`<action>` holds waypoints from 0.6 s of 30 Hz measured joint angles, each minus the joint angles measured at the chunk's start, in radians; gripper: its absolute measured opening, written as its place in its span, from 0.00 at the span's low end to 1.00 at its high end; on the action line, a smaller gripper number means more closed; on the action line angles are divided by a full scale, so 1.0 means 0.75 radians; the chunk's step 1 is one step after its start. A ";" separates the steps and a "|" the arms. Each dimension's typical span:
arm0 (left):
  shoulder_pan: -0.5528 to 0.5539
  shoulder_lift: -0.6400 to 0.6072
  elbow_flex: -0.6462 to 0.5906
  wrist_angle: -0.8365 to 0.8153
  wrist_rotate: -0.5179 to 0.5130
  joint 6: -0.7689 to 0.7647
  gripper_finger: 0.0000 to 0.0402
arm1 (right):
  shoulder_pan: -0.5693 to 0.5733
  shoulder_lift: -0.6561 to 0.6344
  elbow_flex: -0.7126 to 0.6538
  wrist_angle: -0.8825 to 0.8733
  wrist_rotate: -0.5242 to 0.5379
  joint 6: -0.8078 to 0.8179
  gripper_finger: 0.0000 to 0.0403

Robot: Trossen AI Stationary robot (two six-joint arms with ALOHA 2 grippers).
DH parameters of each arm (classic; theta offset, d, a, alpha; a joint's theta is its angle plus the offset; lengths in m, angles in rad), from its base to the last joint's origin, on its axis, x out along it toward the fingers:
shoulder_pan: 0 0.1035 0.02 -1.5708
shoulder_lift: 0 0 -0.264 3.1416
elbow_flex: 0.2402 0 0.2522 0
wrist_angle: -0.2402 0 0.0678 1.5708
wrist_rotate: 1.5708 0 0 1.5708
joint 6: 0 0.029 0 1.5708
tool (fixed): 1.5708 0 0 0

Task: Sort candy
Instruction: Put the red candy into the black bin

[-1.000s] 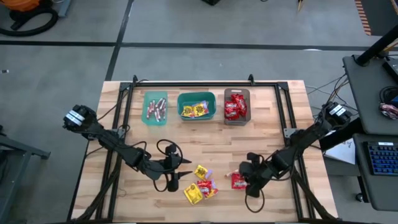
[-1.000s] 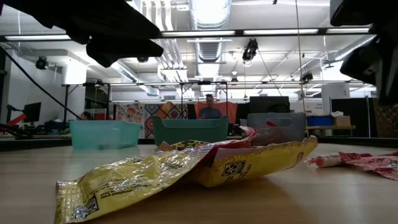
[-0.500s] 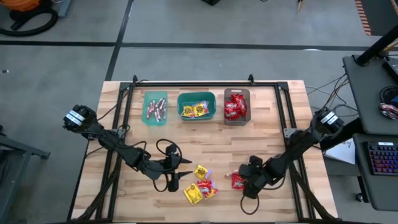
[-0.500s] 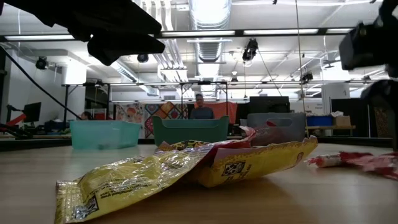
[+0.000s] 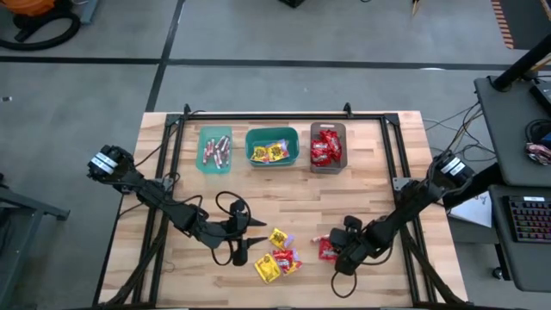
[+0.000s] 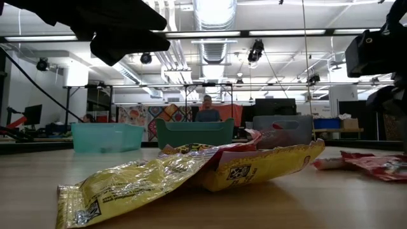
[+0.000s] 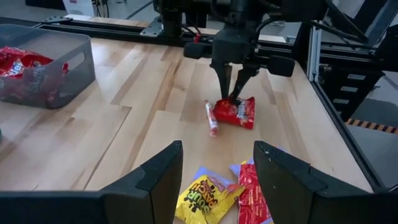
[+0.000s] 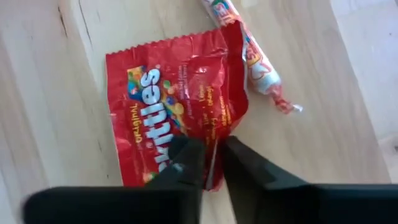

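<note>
Your right gripper point(image 8: 210, 163) pinches the red packet's point(image 8: 168, 102) crinkled edge near the tabletop's front edge; it's light, slippery foil, so grip deeper. Left gripper point(image 7: 217, 165) waits, partly open.

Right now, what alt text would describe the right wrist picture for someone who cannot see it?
Two dark fingers pinch the edge of a shiny red candy packet lying on a pale wooden table. A thin wrapped candy stick lies beside the packet, partly tucked under its edge.
</note>
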State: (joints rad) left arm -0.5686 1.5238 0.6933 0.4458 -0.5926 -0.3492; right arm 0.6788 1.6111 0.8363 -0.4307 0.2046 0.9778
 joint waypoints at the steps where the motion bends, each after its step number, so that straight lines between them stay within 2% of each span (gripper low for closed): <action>1: 0.000 0.000 0.000 0.005 0.001 0.000 0.45 | 0.000 -0.015 -0.002 0.003 0.003 -0.013 0.09; 5: -0.010 0.000 0.000 0.061 0.026 0.063 0.45 | 0.001 -0.100 -0.006 0.051 0.037 -0.080 0.03; 9: -0.044 0.031 0.000 0.224 0.109 0.234 0.45 | 0.004 -0.183 -0.005 0.251 0.276 -0.298 0.02; 14: -0.043 0.107 0.000 0.418 0.105 0.281 0.45 | -0.028 -0.190 -0.005 0.819 0.579 -0.857 0.02; 18: -0.044 0.194 0.000 0.604 0.070 0.295 0.45 | -0.074 -0.091 -0.004 1.371 0.663 -1.336 0.02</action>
State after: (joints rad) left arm -0.6017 1.6696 0.6933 0.8989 -0.5405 -0.1281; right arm 0.6231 1.5431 0.8330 0.5975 0.7019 -0.0239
